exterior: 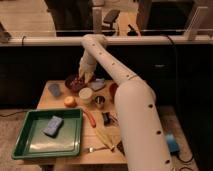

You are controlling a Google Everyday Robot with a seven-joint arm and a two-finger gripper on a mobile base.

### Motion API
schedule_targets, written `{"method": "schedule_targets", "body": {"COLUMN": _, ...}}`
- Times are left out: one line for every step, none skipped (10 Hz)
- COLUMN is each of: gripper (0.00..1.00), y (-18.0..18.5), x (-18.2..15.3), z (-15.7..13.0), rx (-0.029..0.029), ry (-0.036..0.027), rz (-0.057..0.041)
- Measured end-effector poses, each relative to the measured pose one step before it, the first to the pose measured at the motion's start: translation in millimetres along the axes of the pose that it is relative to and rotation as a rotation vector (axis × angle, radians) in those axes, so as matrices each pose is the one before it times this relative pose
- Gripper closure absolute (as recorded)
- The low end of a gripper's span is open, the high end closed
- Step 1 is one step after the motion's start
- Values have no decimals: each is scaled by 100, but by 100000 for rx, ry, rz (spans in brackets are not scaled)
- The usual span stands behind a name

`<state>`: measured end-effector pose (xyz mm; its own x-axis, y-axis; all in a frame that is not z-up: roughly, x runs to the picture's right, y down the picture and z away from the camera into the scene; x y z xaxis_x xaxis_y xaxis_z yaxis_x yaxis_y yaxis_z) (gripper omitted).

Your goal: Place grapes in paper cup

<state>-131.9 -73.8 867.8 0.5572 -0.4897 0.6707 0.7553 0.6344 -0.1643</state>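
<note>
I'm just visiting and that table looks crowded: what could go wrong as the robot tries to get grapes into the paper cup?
The gripper hangs over the dark bowl at the back of the table, so it might nudge or tip the bowl. The paper cup stands close to the metal cup and the orange, so a dropped bunch could miss its small mouth or knock a neighbour.

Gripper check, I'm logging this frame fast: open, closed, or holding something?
Gripper: partly open; it is low over the dark bowl at the table's far edge, just behind the paper cup.
</note>
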Motion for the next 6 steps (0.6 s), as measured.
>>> {"method": "schedule_targets", "body": {"gripper": 94, "y": 475, "x": -1091, "z": -10, "rx": 439, "ry": -1679, "rz": -1837}}
{"method": "schedule_targets", "body": {"gripper": 100, "y": 383, "x": -862, "z": 56, "rx": -262, "ry": -1048, "rz": -1190}}
{"method": "schedule_targets", "body": {"gripper": 100, "y": 200, "x": -617, "z": 54, "rx": -389, "ry": -729, "rz": -771}}
{"method": "schedule_targets", "body": {"gripper": 100, "y": 371, "x": -634, "z": 205, "rx": -1131, "ry": -872, "rz": -867}}
{"method": "schedule_targets", "body": {"gripper": 100, "y": 361, "x": -891, "z": 276, "rx": -1560, "ry": -1186, "rz": -1236}}
{"method": "schedule_targets", "body": {"gripper": 100, "y": 174, "x": -739, "z": 288, "rx": -1223, "ry": -939, "rz": -1063}}
